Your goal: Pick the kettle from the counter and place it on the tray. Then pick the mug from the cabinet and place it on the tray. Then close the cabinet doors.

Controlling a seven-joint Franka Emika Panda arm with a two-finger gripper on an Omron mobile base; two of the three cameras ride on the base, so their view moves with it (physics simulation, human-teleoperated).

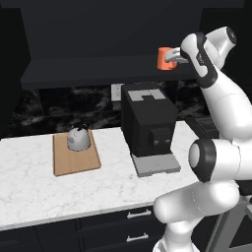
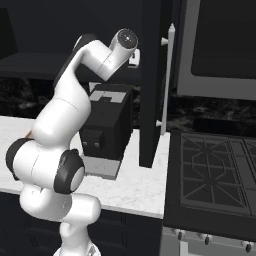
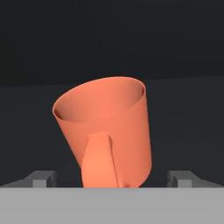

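The upper wall cabinet [image 1: 98, 34] is standing open, and its dark shelf [image 1: 93, 74] is running above the counter [image 1: 44, 192], a white marble worktop with grey veins over dark drawers [image 1: 113, 229] with silver handles. In the right base view one dark cabinet door [image 2: 150, 85] is standing open edge-on, showing its long silver bar handle [image 2: 167, 80], and a black stove [image 2: 215, 175] is lying to the right of it. A big black coffee machine [image 1: 149, 125] is sitting on the counter under the shelf. Left of it the tan wooden tray [image 1: 74, 162] is lying flat, and the small silver-grey kettle [image 1: 78, 139] is resting on its far part. The white arm is reaching up to the shelf, where the orange mug [image 1: 165, 58] is standing near the right end. The gripper [image 1: 173, 56] is at the mug with its jaws spread wide. In the hand view the mug [image 3: 107, 131] is appearing tilted between the two fingertips [image 3: 41, 178], handle facing the camera, with a gap on each side.
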